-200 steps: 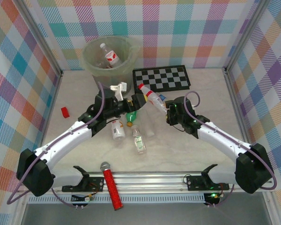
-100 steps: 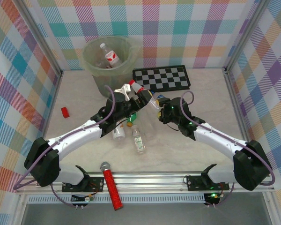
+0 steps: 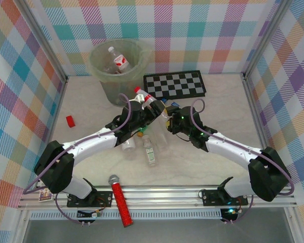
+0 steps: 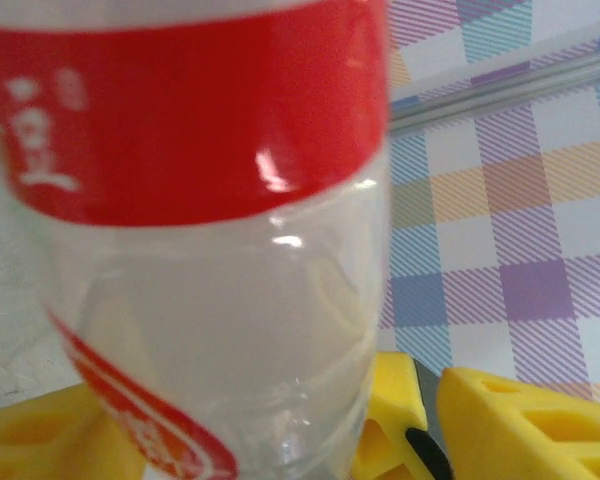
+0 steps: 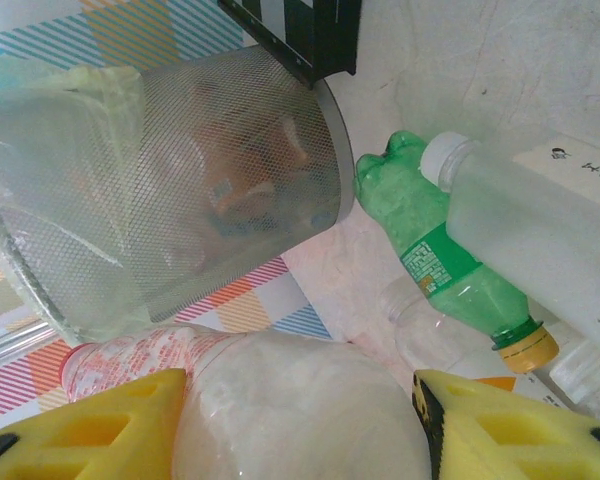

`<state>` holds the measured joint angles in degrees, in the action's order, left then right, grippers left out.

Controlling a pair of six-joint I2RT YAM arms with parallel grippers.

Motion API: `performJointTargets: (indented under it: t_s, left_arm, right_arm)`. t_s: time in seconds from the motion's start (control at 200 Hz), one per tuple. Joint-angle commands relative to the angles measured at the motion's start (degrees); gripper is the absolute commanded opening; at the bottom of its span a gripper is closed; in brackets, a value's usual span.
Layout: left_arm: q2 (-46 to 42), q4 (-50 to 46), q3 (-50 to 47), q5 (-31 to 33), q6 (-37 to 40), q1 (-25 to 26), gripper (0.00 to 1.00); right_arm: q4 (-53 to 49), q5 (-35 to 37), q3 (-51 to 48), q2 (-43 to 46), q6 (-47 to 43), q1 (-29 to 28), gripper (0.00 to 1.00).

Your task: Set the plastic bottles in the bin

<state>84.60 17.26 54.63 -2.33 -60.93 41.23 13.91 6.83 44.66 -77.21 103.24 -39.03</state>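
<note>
A clear bottle (image 3: 146, 97) with a red cap and red label hangs tilted above the table, just in front of the pale-green bin (image 3: 116, 66). My right gripper (image 3: 165, 117) is shut on its base, which bulges between the yellow fingers (image 5: 90, 430). My left gripper (image 3: 141, 110) is closing round its labelled body (image 4: 210, 250), yellow pads (image 4: 395, 420) on both sides. One bottle (image 3: 119, 61) lies in the bin. On the table lie a green bottle (image 5: 430, 250), a white-capped clear bottle (image 5: 520, 230) and two clear ones (image 3: 150, 152) (image 3: 127, 147).
The black-and-white chequered board (image 3: 175, 83) lies flat behind the grippers, right of the bin. A small red block (image 3: 70, 120) sits at the left. A red microphone (image 3: 120, 200) rests on the front rail. Plaid walls close in the back and both sides.
My right gripper has carried the bottle left and back toward the bin. My left arm has come up to it, and its wide-open jaws are closing round the bottle's body.
</note>
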Motion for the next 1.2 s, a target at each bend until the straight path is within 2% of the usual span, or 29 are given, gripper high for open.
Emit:
performJointTargets:
  t_s: [0.0, 0.12, 0.25, 0.38, 0.66, 0.795, 0.94, 1.195]
  left_arm:
    - [0.20, 4.00, 1.40, 1.30, -0.81, 0.76, 0.64]
    - [1.48, 4.62, 1.91, 1.12, -1.58, 0.72, 0.54]
    - [2.63, 5.91, 1.97, 1.03, -2.44, 0.73, 0.47]
    - [2.73, 5.77, 2.29, 1.10, -2.44, 0.73, 0.44]
    - [1.58, 4.05, 2.83, 1.01, -0.99, -0.71, 0.39]
    - [0.97, -0.66, 5.84, -0.19, 3.95, -1.84, 0.40]
    - [0.17, -8.76, 12.09, -3.43, 12.49, -3.82, 0.39]
    - [-0.13, -25.10, 27.13, -6.88, 28.23, -10.77, 0.39]
  right_arm:
    - [3.40, -0.89, 1.73, -0.47, 0.80, -0.53, 0.56]
    - [3.97, -1.53, 1.77, -0.75, 1.37, -0.77, 0.56]
    - [3.72, -1.92, 2.18, -0.76, 1.36, -0.79, 0.57]
    - [1.54, -0.99, 1.92, 0.35, 1.83, -0.79, 0.64]
    - [-11.96, 9.61, 0.26, 10.66, -0.41, -0.16, 0.80]
    - [-25.24, 14.42, 1.81, 16.96, -4.00, 1.38, 0.81]
    - [-39.41, 20.42, 2.53, 23.65, -7.89, 2.93, 0.82]
    - [-51.28, 26.00, -0.99, 33.28, -11.84, 4.13, 0.80]
